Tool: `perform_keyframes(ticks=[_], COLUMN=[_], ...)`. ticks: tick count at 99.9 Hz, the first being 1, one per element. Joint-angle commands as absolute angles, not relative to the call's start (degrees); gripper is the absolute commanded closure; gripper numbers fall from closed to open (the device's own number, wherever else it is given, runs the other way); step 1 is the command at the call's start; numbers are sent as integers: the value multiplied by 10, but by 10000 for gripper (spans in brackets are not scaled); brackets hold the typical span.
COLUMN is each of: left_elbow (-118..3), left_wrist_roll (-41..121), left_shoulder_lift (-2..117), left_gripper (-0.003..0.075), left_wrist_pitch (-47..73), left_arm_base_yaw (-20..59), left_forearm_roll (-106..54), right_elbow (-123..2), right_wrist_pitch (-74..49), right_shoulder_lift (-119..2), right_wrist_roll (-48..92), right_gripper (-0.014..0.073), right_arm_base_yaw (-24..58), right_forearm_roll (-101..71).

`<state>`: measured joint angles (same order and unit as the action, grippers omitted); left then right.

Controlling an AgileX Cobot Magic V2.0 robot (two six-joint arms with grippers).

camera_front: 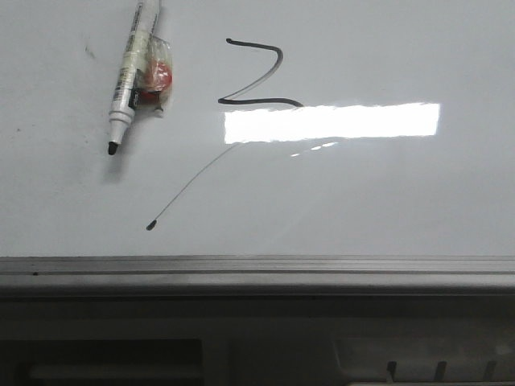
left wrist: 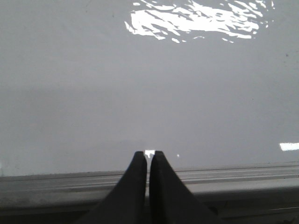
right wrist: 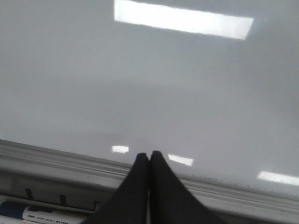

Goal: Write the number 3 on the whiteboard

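Observation:
The number 2 (camera_front: 256,76) is a black squiggle like a "2" on the whiteboard (camera_front: 362,193), with a thin faint tail running down-left to a dot near the front rail. A white, black-tipped marker pen (camera_front: 131,72) lies uncapped on the board left of the squiggle. Neither gripper shows in the front view. My left gripper (left wrist: 149,155) is shut and empty, over the board's edge rail (left wrist: 233,179). My right gripper (right wrist: 149,155) is shut and empty, over the rail (right wrist: 56,161) too.
A bright rectangular light reflection (camera_front: 331,122) lies just under the squiggle. A red and clear wrapped object (camera_front: 155,79) lies against the pen. The grey metal rail (camera_front: 257,269) borders the board's near edge. Another marker (right wrist: 32,213) lies in the tray below the rail.

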<state>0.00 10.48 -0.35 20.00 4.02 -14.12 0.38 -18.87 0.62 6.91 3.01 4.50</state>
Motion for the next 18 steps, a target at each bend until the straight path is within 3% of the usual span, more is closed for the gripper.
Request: perform_keyframes(ticks=[1,18], left_elbow=[6,6], left_wrist_roll=[99,99], left_shoulder_lift=[-16,-16], left_gripper=[741,741], left_wrist_pitch=[179,179], left_arm_base_yaw=[40,40], left_forearm_roll=[-149,-149], right_elbow=[22,22], right_wrist_pitch=[-183,-183], right_shoulder_lift=[15,15], right_wrist_roll=[68,68], right_gripper=[644,644], right_arm_base_yaw=[27,27], right_forearm_roll=[51,51])
